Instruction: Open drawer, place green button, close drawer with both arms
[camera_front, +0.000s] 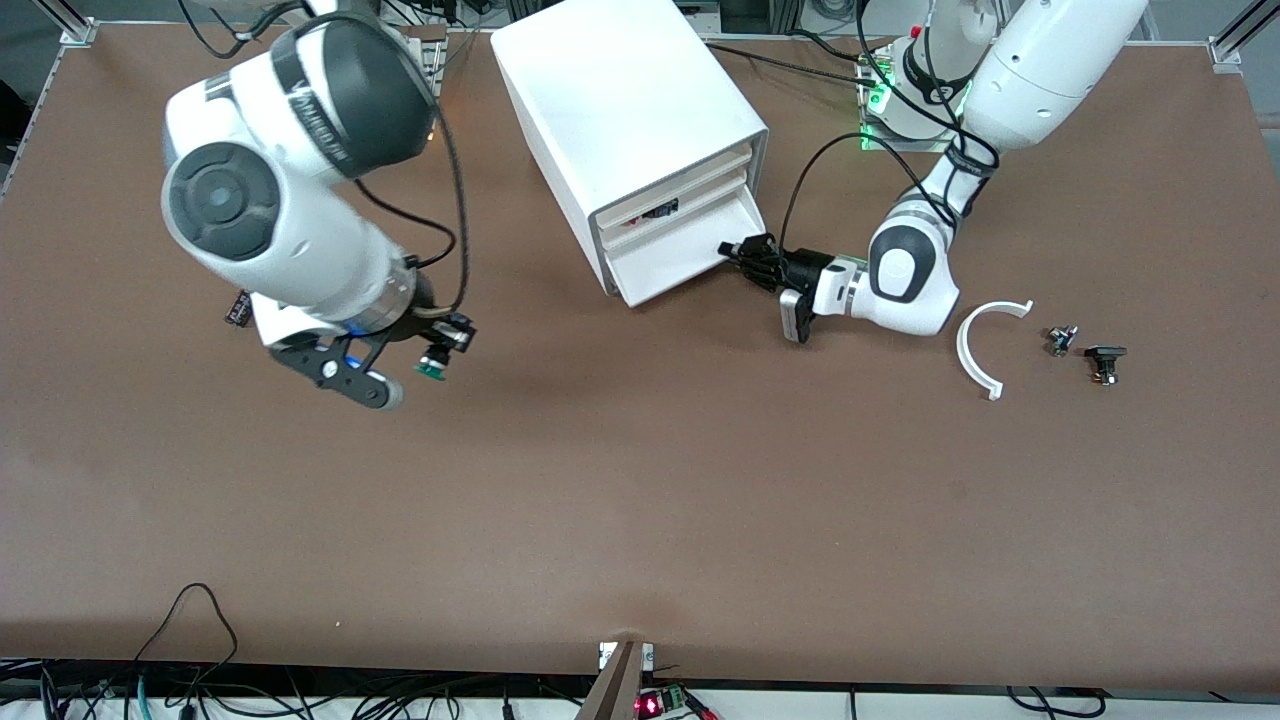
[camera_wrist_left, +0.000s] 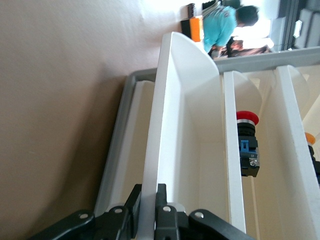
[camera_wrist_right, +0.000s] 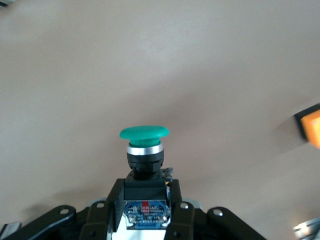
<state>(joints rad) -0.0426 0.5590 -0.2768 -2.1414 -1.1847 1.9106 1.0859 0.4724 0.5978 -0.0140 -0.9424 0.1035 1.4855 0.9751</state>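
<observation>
The white cabinet (camera_front: 620, 110) stands at the robots' side of the table. One shallow white drawer (camera_front: 680, 255) is pulled partway out; two drawer fronts show above it. My left gripper (camera_front: 733, 250) is shut on that drawer's front wall, and the left wrist view shows the wall (camera_wrist_left: 165, 125) pinched between the fingers of the gripper (camera_wrist_left: 148, 195). My right gripper (camera_front: 440, 352) is shut on the black body of the green-capped button (camera_front: 434, 369), held above the bare table toward the right arm's end. The right wrist view shows the button (camera_wrist_right: 144, 145) upright in the gripper (camera_wrist_right: 145, 190).
A red-capped button (camera_wrist_left: 247, 142) lies in the drawer just above the gripped one. A white curved part (camera_front: 985, 345) and two small black-and-silver parts (camera_front: 1062, 340) (camera_front: 1105, 362) lie toward the left arm's end. An orange object (camera_wrist_right: 310, 125) sits on the table near the right gripper.
</observation>
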